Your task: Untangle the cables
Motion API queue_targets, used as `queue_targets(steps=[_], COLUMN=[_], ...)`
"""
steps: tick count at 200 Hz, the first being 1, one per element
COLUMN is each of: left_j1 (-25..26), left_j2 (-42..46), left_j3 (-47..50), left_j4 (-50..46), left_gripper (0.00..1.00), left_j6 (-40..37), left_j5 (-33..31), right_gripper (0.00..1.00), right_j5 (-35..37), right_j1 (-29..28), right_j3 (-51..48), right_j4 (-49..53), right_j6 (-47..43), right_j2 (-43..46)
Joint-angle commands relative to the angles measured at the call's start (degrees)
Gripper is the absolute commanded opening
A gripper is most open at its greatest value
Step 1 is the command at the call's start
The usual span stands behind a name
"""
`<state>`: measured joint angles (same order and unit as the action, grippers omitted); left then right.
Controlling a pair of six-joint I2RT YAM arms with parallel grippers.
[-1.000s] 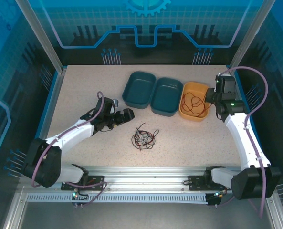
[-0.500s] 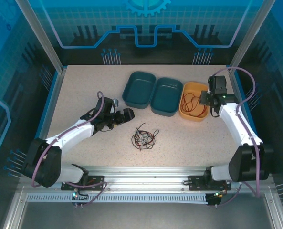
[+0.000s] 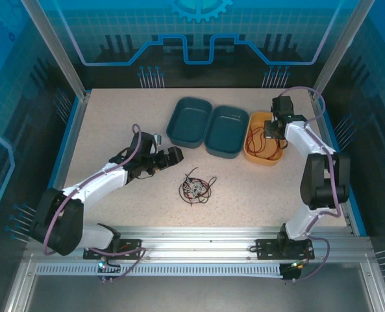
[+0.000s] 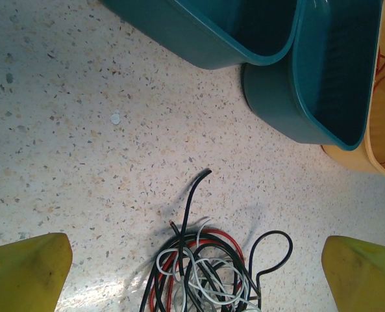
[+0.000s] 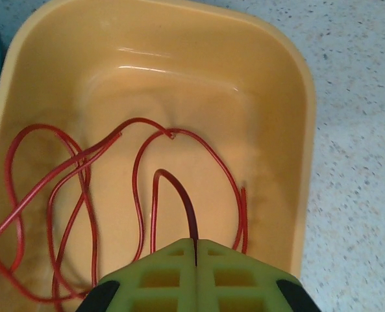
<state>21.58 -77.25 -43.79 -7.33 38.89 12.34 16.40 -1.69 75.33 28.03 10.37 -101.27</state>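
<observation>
The right jaws are pressing shut, their green fingers (image 5: 153,283) meeting along a thin seam and pinching one strand of a red cable (image 5: 205,151) between them. They are hanging over an orange tray (image 5: 296,78). The rest of that red cable is lying in loose, overlapping loops across the tray's floor. Seen from above, the right arm is folding back on itself and reaching in from the right toward this tray, which is sitting at the right end of a row of three.

The left jaws are standing wide and holding nothing, their yellow fingers (image 4: 23,273) showing at the two lower corners of the left wrist view. Ahead of them, in line with the gap, a tangle of cables (image 4: 202,273) is lying on the speckled counter (image 4: 62,130). Black, white and red strands are winding through one another there. One black end is sticking out toward the trays, and a black loop is bulging out to one side. From above, the tangle is resting near the middle of the counter, close to the left jaws but apart from them.

Beyond the tangle, the left teal tray (image 3: 189,120) and the middle teal tray (image 3: 226,132) are sitting side by side against each other. The middle one is sitting just beside the orange tray.
</observation>
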Motion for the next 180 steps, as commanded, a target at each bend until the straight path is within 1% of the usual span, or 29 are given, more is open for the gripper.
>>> queue_targets(steps=[1, 55, 81, 98, 114, 130, 141, 180], left_j1=[0.15, 0.27, 0.29, 0.28, 0.3, 0.26, 0.23, 0.23], left_j2=[-0.09, 1.04, 1.46, 1.41, 1.24, 1.14, 1.17, 1.14], left_j3=[-0.23, 0.39, 0.41, 0.28, 0.1, -0.13, -0.12, -0.05], left_j4=[0.64, 0.4, 0.27, 0.32, 0.39, 0.43, 0.39, 0.6], left_gripper=[0.99, 0.99, 0.99, 0.99, 0.99, 0.99, 0.99, 0.99], left_j6=[0.17, 0.22, 0.23, 0.31, 0.3, 0.22, 0.09, -0.31], left_j5=[1.06, 0.77, 0.51, 0.66, 0.72, 0.54, 0.47, 0.28], right_gripper=[0.0, 0.0, 0.0, 0.0, 0.09, 0.23, 0.28, 0.35], right_j5=[-0.53, -0.5, -0.32, -0.23, -0.14, -0.06, -0.14, 0.6], right_j1=[0.37, 0.4, 0.75, 0.77, 0.74, 0.81, 0.73, -0.2], right_j3=[4.17, 8.92, 9.6, 9.62, 9.35, 8.77, 8.35, 6.75], right_j4=[1.55, 4.24, 5.39, 6.1, 6.68, 7.27, 7.63, 8.82], right_j6=[-0.89, 0.28, 0.7, 0.79, 1.01, 1.39, 1.62, 2.4], right_j2=[-4.73, -13.75, -15.48, -14.9, -13.44, -11.31, -9.6, -3.34])
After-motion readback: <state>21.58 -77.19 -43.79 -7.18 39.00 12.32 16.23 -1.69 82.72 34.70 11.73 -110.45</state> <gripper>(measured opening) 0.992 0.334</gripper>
